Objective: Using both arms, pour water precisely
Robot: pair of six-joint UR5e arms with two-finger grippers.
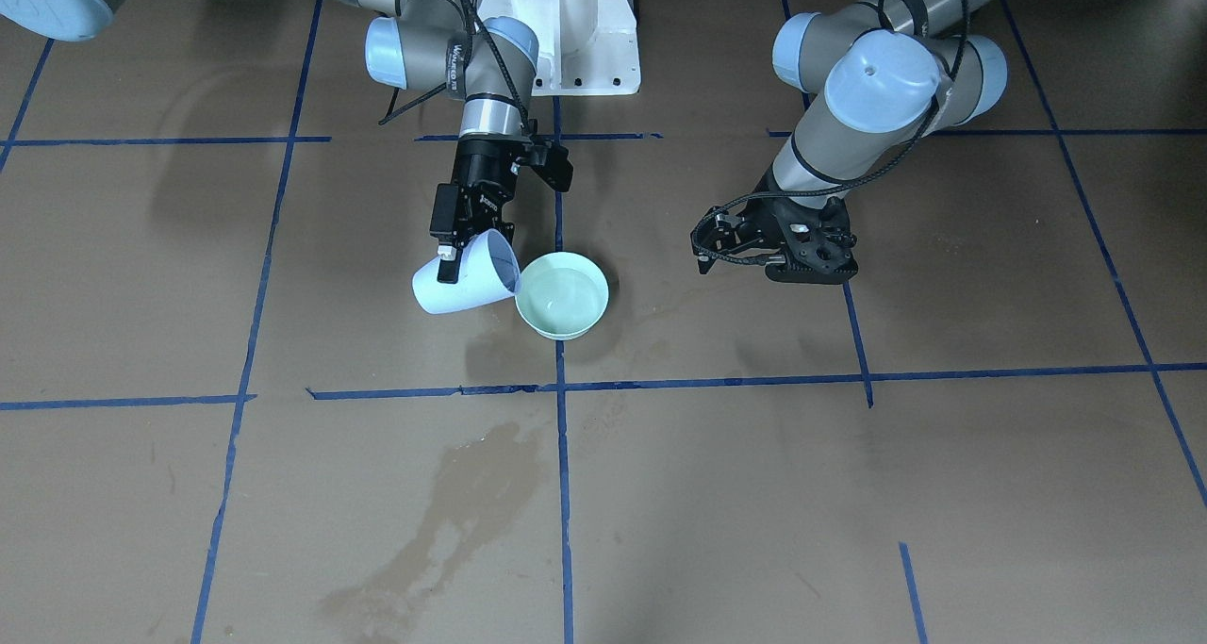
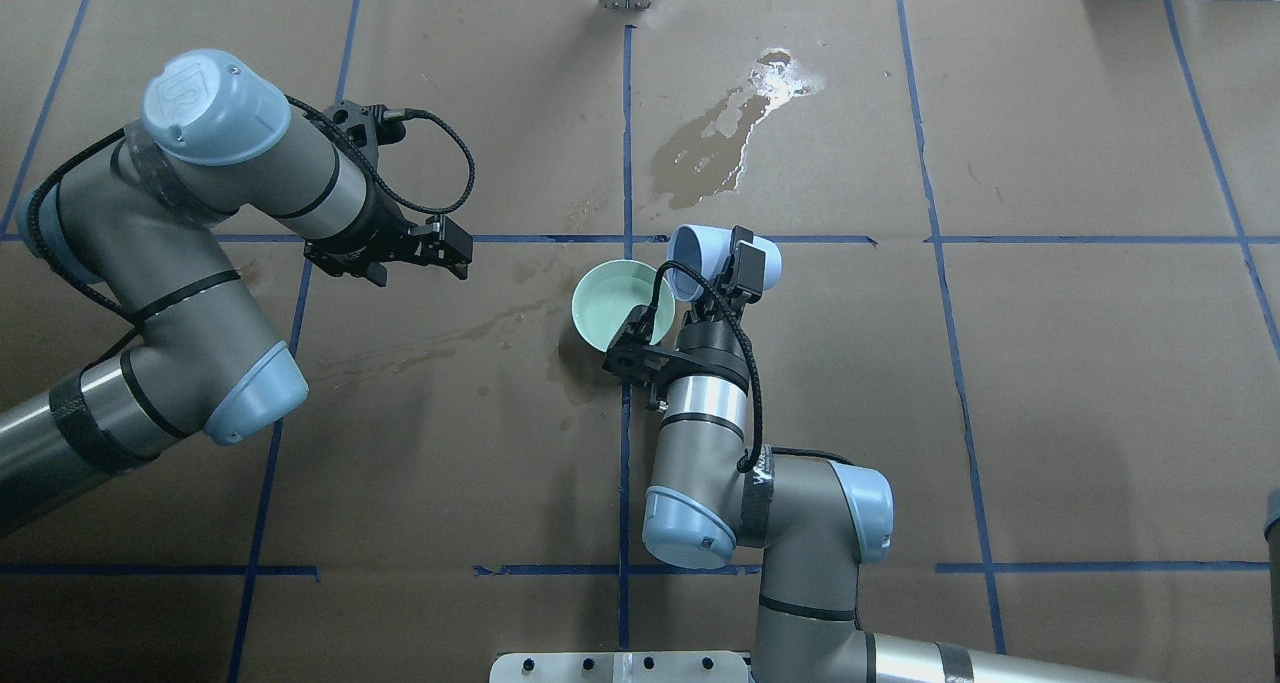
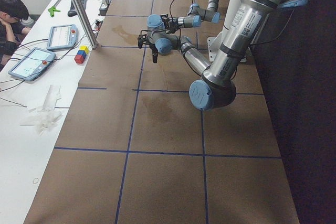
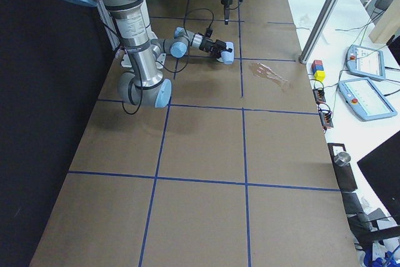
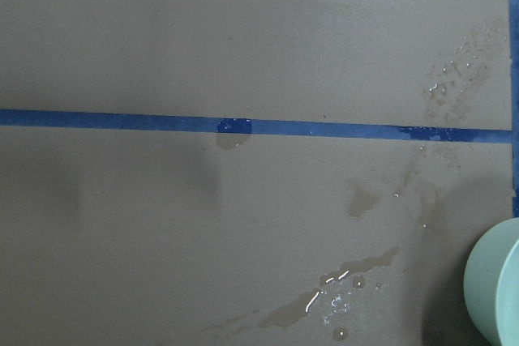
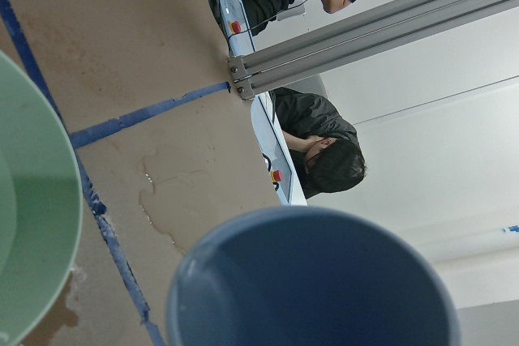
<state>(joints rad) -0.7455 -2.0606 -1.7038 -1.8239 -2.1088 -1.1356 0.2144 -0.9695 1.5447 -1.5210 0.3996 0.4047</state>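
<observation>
I judge we're mid-pour: right arm (image 1: 490, 116) jaws hold the tipped pale-blue plastic cup (image 1: 462, 284) at the mint-green bowl (image 1: 566, 331), mid-frame; left arm (image 1: 830, 154) jaws gape empty. Next I'd level slowly.

The left arm (image 2: 180, 293) and the right arm (image 2: 700, 408) are showing silver-grey tubes, black bands and pale blue round joint caps. Black braided cables (image 2: 470, 175) are running along them to the black left tool (image 2: 462, 248) and right tool (image 1: 460, 255). White lettering (image 1: 455, 64) is marking the right wrist.
</observation>
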